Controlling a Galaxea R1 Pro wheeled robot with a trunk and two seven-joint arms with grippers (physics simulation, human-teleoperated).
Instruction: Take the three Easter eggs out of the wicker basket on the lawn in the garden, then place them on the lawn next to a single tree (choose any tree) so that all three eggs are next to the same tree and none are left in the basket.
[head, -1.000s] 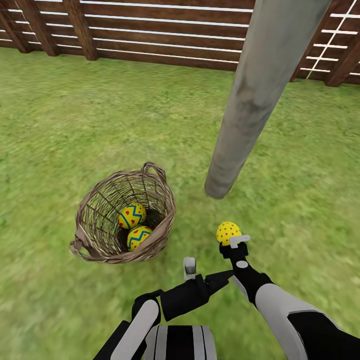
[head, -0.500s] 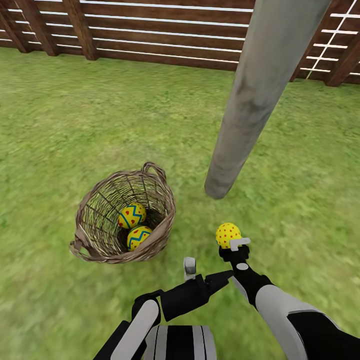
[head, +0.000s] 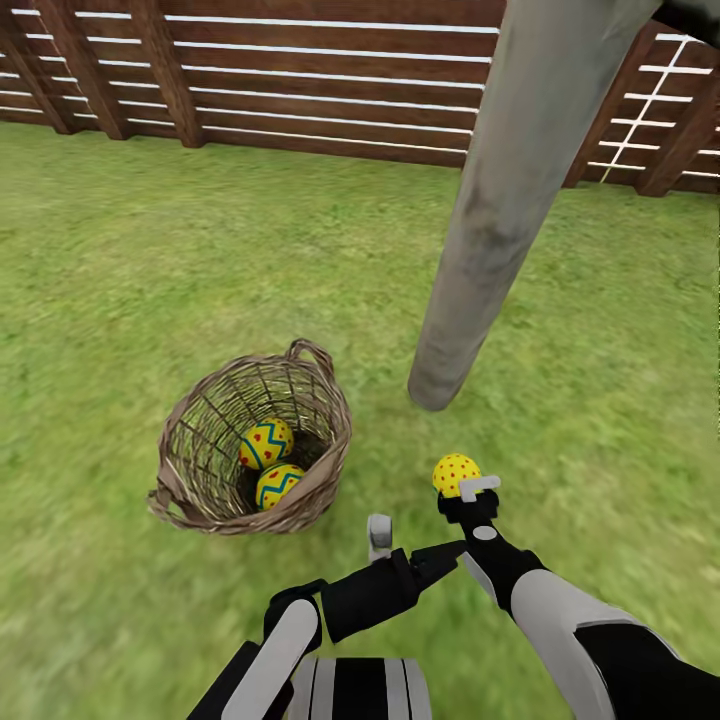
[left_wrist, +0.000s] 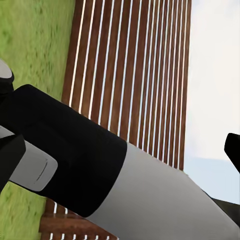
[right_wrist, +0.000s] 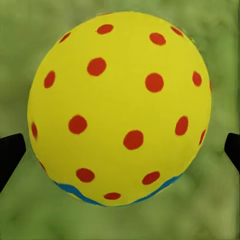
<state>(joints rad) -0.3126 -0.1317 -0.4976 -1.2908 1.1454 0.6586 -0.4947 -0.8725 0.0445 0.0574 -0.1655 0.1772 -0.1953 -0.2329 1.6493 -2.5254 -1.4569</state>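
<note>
Head view is showing the right hand (head: 468, 493) reaching forward low over the mottled green lawn (head: 150, 250), with a yellow egg dotted in red (head: 455, 473) sitting between its fingertips. In the right wrist view that same egg (right_wrist: 120, 107) is lying squarely between the two dark fingertips (right_wrist: 10, 155), which are standing off either side of it with a sliver of grass showing between, so the hand is spread around the egg rather than pinching it; whether the egg is resting on the grass or just above it cannot be told. The pale grey-brown tree trunk (head: 500, 200) is rising just beyond the egg, a little further out along the line of the right arm, so the egg is already lying near its foot and pulling the hand straight back looks like the step in hand.

The round grey-brown woven wicker basket (head: 255, 440) is standing to the left of the hand and the trunk, holding two yellow eggs with blue zigzag bands (head: 265, 443), one nearly touching the other. The left hand (head: 380, 535) is idling close to the body, nearer the basket than the right; its opening cannot be told. Nothing is lying between it and the rim. The brown slatted fence (head: 300, 80) is closing off the lawn behind.
</note>
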